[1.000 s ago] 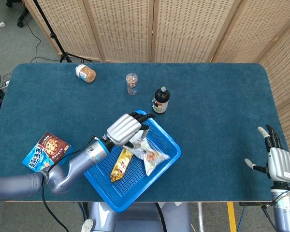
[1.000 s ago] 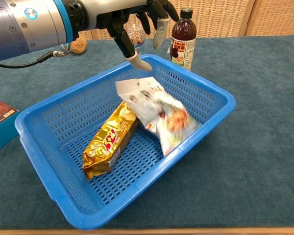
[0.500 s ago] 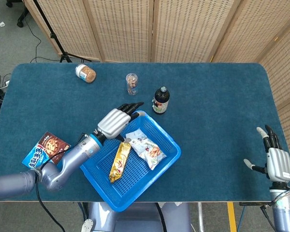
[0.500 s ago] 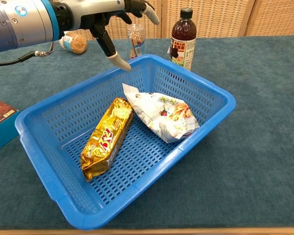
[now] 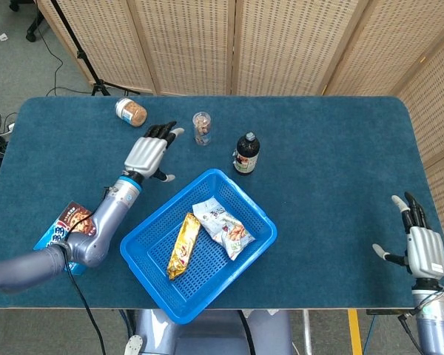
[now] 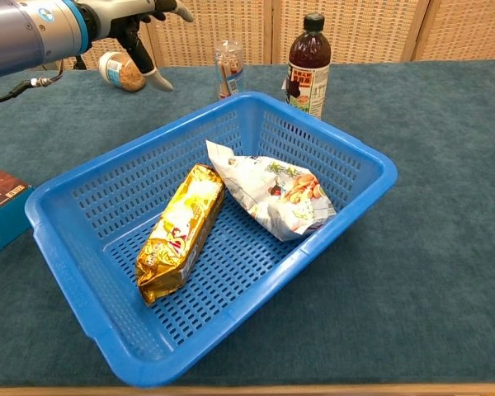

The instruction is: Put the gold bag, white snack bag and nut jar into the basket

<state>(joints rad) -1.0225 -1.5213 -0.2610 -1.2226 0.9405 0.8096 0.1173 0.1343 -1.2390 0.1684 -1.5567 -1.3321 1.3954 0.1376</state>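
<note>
Table (image 5: 333, 148) covered in dark teal cloth, seen from above and from chest height, with woven screens behind it. At the far left edge, below and to the left of the left robot hand, lies a blue biscuit box (image 5: 70, 229) flat on the cloth. The left robot hand (image 5: 147, 154) hovers above the cloth with its fingers spread and nothing in them, released, pointing toward the back of the table. Just beyond its fingertips and slightly left, the nut jar (image 5: 131, 112) lies on its side, white lid to the left, apart from the hand. Beside the fingertips to the right stands a small clear jar (image 5: 201, 128) of snacks, upright. Below and to the right of the left robot hand sits the blue basket (image 5: 149, 238), turned at an angle. Inside it the gold bag (image 5: 183, 245) lies lengthwise, and the white snack bag (image 5: 223, 228) lies touching it on its right. Behind the basket's far corner stands a dark bottle (image 5: 245, 153) with a black cap, upright. Far to the right, near the table's front right corner, the right robot hand (image 5: 422, 248) is held level, fingers extended and apart, holding nothing.
</note>
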